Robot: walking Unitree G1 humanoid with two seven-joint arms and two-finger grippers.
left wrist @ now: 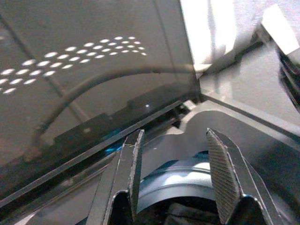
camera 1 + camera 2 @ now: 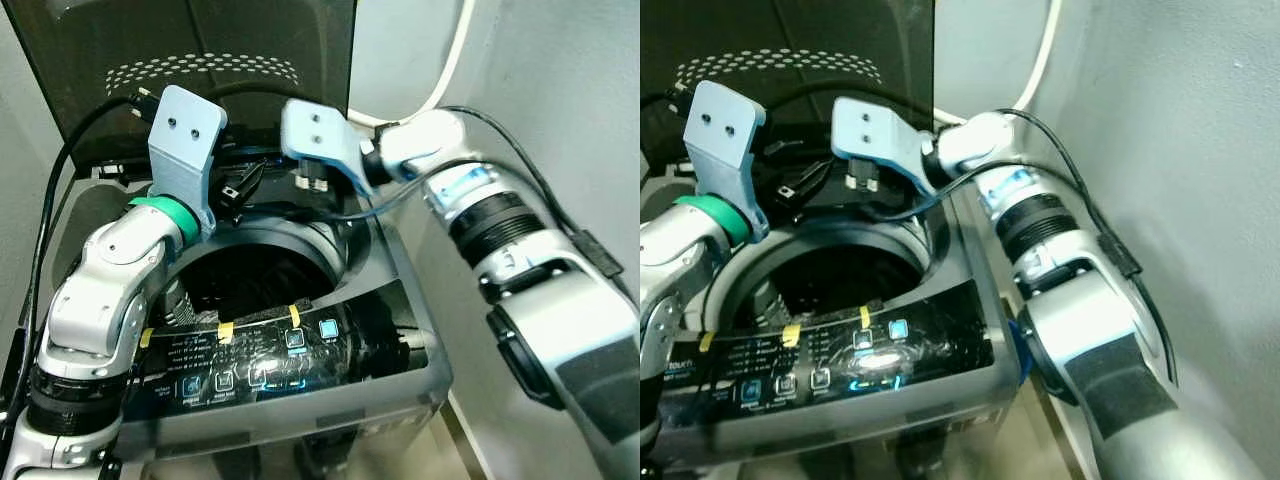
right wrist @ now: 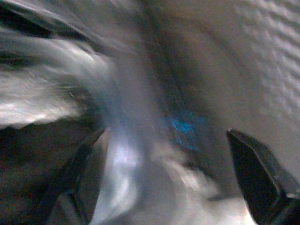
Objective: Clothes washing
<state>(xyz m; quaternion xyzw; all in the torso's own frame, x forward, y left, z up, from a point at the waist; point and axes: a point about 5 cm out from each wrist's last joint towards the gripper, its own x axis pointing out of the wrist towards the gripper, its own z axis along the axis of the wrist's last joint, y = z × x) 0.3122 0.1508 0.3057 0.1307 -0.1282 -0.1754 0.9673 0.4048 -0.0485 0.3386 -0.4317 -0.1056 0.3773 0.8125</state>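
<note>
A: Left eye view, left to right: left gripper [image 1: 173,178] over the washing machine [image 2: 400,300] drum [image 2: 255,275], fingers spread, nothing between them. Raised lid [image 2: 200,60] behind keeps the opening free.

B: Right gripper [image 3: 164,187]?

A: Near the back rim, fingers wide, view blurred.

B: Counts?

A: One machine, two grippers, three yellow tape tabs [image 2: 226,329]. Can't make out any clothes.

- Both eye views look down from the head, close above the open washing machine [image 2: 300,330]; they share its drum opening [image 2: 835,275] and control panel [image 2: 270,360].
- Left wrist view looks between its jaws, very near the raised lid [image 1: 84,79].
- Right wrist view is blurred, close beside the raised lid.
</note>
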